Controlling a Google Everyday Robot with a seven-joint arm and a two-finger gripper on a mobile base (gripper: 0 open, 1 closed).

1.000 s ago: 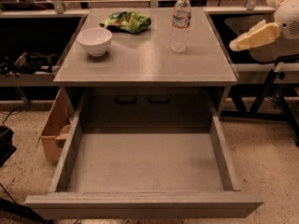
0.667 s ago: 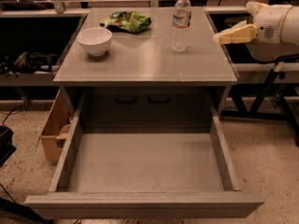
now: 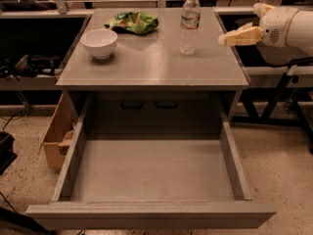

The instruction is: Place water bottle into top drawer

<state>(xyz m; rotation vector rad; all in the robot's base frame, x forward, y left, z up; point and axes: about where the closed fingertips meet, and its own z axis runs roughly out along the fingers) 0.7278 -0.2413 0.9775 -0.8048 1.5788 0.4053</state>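
Three things on the desk (image 3: 156, 65): bottle (image 3: 189, 23), bowl (image 3: 99, 42), packet (image 3: 133, 22).
Bottle: upright and capped, about midway between the front and back edges, right of centre; nothing stands between it and the right edge, so a sideways reach looks open.
Gripper (image 3: 230, 37): just off the right edge, apart from the bottle and pointing toward it at about label height (probably lining up a side grasp).
Grip state: fully open; it holds nothing.
Drawer (image 3: 151, 214): pulled well out below the front edge, grey floor bare, ready to take the bottle.
Bowl and packet: toward the back-left corner, out of the reach path.
Box (image 3: 56, 131): on the floor beside the left edge (not the target).
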